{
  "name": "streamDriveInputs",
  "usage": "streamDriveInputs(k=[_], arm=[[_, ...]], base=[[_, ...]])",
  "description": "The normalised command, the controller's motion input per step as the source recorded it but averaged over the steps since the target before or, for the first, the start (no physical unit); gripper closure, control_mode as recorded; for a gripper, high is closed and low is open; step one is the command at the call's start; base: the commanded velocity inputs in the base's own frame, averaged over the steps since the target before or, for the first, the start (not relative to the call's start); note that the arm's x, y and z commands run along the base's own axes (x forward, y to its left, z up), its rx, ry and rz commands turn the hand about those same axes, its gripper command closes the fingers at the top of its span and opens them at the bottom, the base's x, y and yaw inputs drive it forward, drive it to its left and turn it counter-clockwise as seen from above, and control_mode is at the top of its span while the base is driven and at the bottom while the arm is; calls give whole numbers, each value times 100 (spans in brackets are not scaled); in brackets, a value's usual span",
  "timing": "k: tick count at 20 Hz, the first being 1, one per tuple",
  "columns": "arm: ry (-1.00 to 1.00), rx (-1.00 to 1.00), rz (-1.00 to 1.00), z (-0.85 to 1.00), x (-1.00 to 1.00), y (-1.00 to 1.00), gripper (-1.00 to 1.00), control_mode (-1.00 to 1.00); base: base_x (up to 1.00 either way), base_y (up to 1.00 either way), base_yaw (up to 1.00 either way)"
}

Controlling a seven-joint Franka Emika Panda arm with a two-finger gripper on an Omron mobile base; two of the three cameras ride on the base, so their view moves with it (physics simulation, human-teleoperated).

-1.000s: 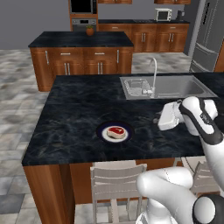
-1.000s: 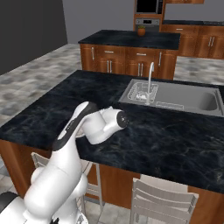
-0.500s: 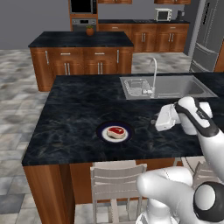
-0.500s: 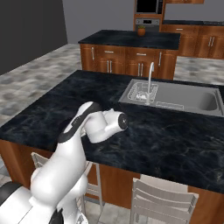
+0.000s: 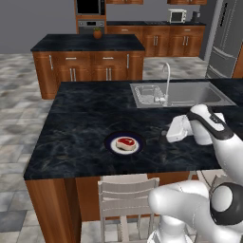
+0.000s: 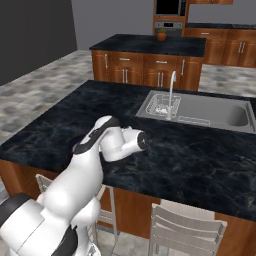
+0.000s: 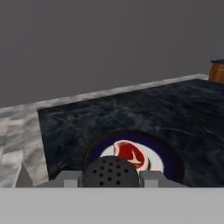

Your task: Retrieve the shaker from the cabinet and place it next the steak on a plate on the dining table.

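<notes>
gripper [image 7: 110, 178]: we see it closed on the shaker [image 7: 111, 171], whose perforated top sits between the fingertips in the hand view.
steak [image 5: 126, 142]: we find it on the plate [image 5: 114, 147], at 9 o'clock from the hand.
plate: it rests on the dining table [image 5: 80, 123], at 7 o'clock from the sink [image 5: 190, 93].
</notes>
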Motion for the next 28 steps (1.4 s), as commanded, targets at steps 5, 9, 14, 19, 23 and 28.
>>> streamDriveInputs(k=[5, 9, 14, 19, 23, 28], arm=[[0, 0, 0, -29, 24, -7, 100, -100], [0, 0, 0, -29, 30, -10, 100, -100], [0, 0, 0, -27, 36, -8, 100, -100], [0, 0, 0, -29, 41, -7, 100, -100], [0, 0, 0, -30, 39, -6, 100, -100], [0, 0, 1, -32, 36, -4, 100, -100]], base=[[0, 0, 0], [0, 0, 0], [0, 0, 0], [0, 0, 0], [0, 0, 0], [0, 0, 0]])
